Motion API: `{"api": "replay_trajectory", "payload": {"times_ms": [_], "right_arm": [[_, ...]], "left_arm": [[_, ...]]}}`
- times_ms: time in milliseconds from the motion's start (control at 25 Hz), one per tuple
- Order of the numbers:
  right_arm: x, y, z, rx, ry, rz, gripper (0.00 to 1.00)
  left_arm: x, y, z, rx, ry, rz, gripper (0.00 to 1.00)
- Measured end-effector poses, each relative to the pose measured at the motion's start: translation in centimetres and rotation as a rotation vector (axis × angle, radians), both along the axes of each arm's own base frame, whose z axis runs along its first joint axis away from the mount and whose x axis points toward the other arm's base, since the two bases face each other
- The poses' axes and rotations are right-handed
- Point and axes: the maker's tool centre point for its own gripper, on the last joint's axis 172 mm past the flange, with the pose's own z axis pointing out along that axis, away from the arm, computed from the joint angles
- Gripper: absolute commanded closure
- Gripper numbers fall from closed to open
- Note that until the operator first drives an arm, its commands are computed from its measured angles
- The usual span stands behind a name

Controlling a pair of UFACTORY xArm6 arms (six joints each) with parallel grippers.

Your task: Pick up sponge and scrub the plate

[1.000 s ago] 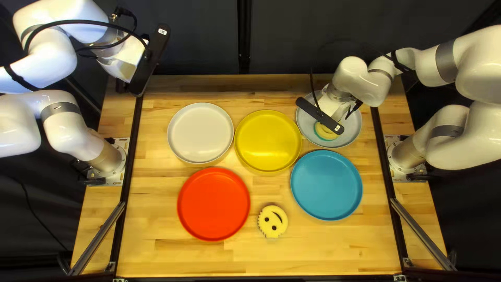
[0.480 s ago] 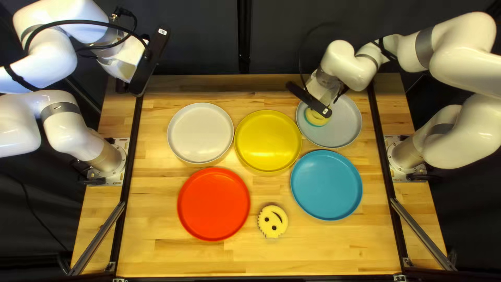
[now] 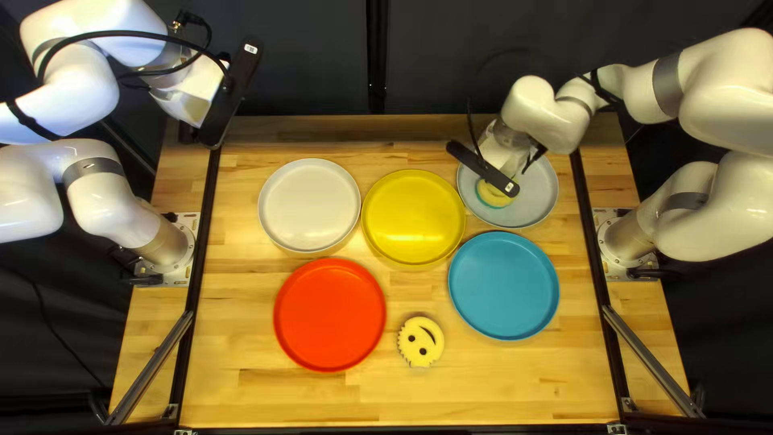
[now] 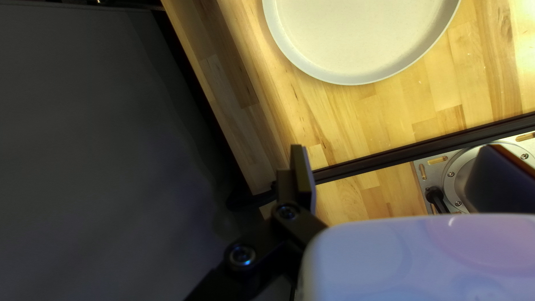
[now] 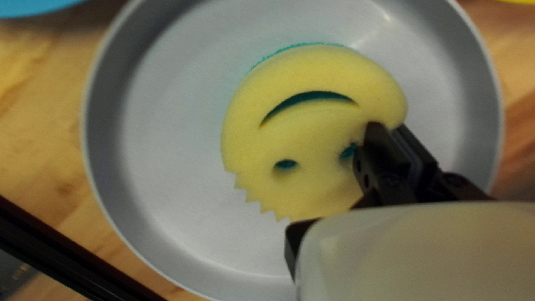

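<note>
The sponge (image 5: 312, 134) is round, yellow and smiley-faced.

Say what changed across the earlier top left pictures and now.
The right gripper and the sponge under it moved together on the grey plate: first toward the table's far edge and leftward in the top left view, then partway back. No grasp or release shows. The left arm, grey plate, four other plates and second sponge stayed put.
</note>
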Motion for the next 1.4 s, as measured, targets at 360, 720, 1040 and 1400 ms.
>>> {"api": "replay_trajectory", "payload": {"times_ms": [360, 720, 1040, 1400], "right_arm": [[0.9, -2.4, 1.0, -0.011, 0.001, -0.008, 1.0], [2.9, -8.6, 0.7, 0.009, 0.003, -0.044, 1.0], [2.5, -6.3, 1.1, 0.013, 0.005, -0.051, 1.0], [3.2, -1.7, 1.3, -0.028, -0.003, 0.003, 1.0]], "left_arm": [[0.0, 0.0, 0.0, 0.0, 0.0, 0.0, 0.0], [0.0, 0.0, 0.0, 0.0, 0.0, 0.0, 0.0], [0.0, 0.0, 0.0, 0.0, 0.0, 0.0, 0.0], [0.0, 0.0, 0.0, 0.0, 0.0, 0.0, 0.0]]}}
